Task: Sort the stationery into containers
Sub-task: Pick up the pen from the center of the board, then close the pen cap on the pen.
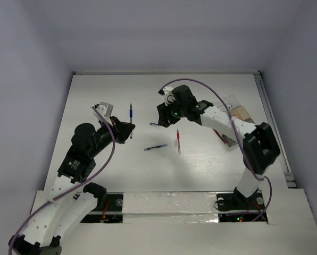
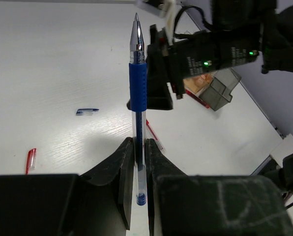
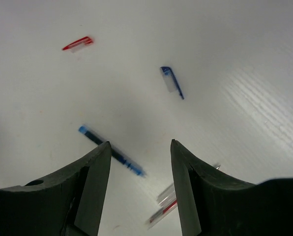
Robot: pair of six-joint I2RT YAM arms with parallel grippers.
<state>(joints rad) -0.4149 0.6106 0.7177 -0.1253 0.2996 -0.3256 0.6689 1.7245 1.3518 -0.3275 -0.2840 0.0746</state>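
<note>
My left gripper (image 2: 139,147) is shut on a blue pen (image 2: 138,83) and holds it above the table with its tip pointing away; it also shows in the top view (image 1: 131,113) at the left gripper (image 1: 126,129). My right gripper (image 3: 139,147) is open and empty above the table, over another blue pen (image 3: 112,151) and a red pen (image 3: 163,209). In the top view the right gripper (image 1: 165,117) hovers beyond that blue pen (image 1: 156,147) and red pen (image 1: 177,141). The containers (image 1: 238,113) stand at the right, partly hidden by the right arm; a grey one (image 2: 218,91) shows in the left wrist view.
A loose blue cap (image 3: 172,81) and a red cap (image 3: 78,44) lie on the white table; both also show in the left wrist view, blue (image 2: 87,112) and red (image 2: 31,160). The right arm (image 2: 220,44) is close ahead of the left gripper. Walls enclose the table.
</note>
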